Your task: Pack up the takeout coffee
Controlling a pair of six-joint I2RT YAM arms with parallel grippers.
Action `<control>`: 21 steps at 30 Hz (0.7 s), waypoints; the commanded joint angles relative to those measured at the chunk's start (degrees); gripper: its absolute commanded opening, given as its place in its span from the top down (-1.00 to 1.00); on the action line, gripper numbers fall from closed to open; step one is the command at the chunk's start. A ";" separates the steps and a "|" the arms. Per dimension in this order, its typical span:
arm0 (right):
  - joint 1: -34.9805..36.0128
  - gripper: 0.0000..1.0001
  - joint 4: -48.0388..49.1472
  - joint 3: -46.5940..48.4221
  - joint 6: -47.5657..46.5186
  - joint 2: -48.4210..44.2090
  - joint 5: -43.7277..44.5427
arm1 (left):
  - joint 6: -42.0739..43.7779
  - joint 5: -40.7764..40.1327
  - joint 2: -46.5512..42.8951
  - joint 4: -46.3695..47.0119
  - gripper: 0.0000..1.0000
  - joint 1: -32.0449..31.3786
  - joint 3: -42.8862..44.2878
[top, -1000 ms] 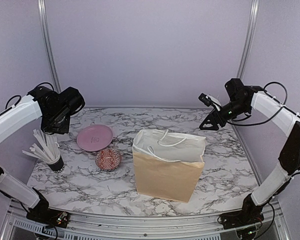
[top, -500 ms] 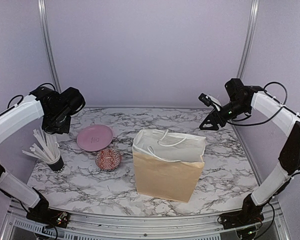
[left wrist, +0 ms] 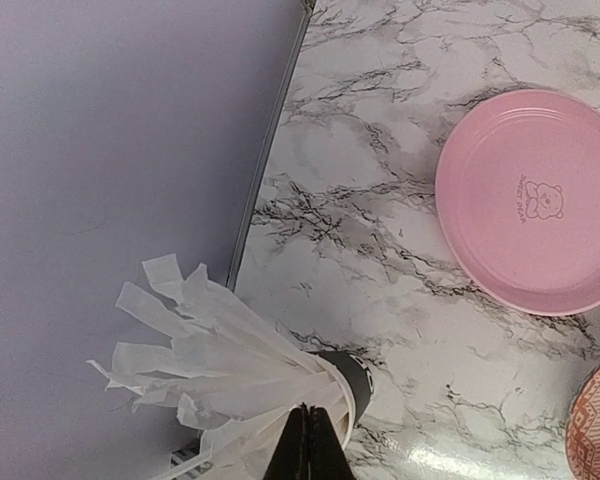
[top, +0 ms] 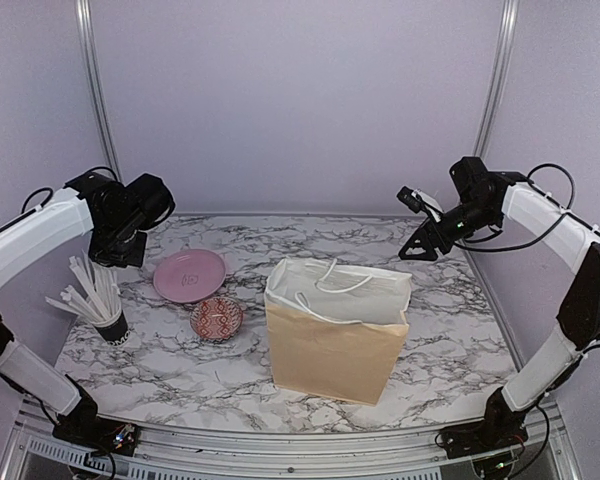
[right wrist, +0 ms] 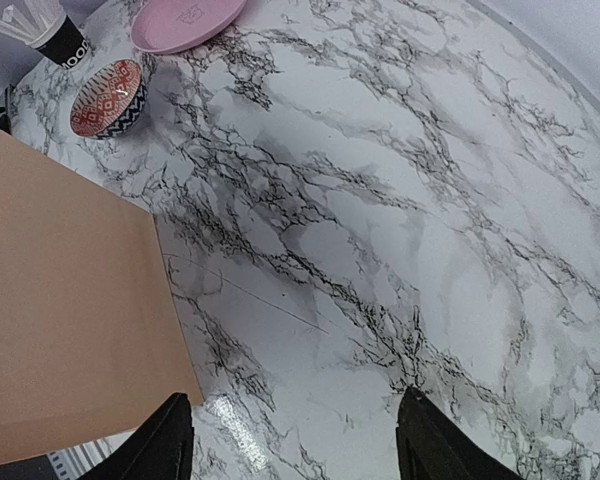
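No takeout coffee cup shows in any view; white cups with black lids are out of sight. A tan paper bag point(top: 335, 335) with white cord handles stands open at the middle of the marble table; its side also shows in the right wrist view point(right wrist: 60, 300). My left gripper point(top: 108, 258) hangs shut and empty above the dark cup of white straws point(left wrist: 348, 385), fingers pressed together point(left wrist: 308, 440). My right gripper point(top: 412, 250) is open and empty, raised over the back right of the table behind the bag point(right wrist: 292, 400).
The straw cup point(top: 110, 322) stands at the left edge by the wall. A pink plate point(top: 189, 274) and a small red patterned bowl point(top: 217, 318) lie between it and the bag. Walls close in on the left, back and right.
My left arm has shifted slightly to the right at the wrist. The right arm and the bag have not moved.
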 commanded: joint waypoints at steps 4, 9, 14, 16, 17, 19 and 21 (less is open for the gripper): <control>-0.27 -0.34 0.08 0.88 -0.32 1.31 0.40 | -1.11 2.57 -6.72 -5.44 1.00 0.23 5.38; -0.26 -0.34 -0.96 2.62 -0.26 2.59 -0.18 | -3.14 -1.63 -8.80 -12.09 1.00 0.22 10.90; -0.25 -0.34 -1.49 3.57 -0.32 2.94 -0.59 | -1.06 -0.09 -11.36 -11.76 1.00 0.23 16.27; -0.26 -0.35 -1.78 3.88 -0.41 2.99 -1.18 | 2.66 4.17 -11.63 -9.30 1.00 0.22 19.03; -0.26 -0.35 -1.93 4.05 -0.48 3.08 -1.35 | 3.71 5.10 -11.12 -9.07 1.00 0.22 21.31; -0.26 -0.35 -2.14 4.65 -0.45 3.37 -1.00 | 6.05 6.15 -9.18 -9.87 1.00 0.22 29.08; -0.26 -0.36 -2.48 5.22 -0.43 3.72 -0.77 | 8.36 7.69 -7.45 -10.20 1.00 0.22 35.69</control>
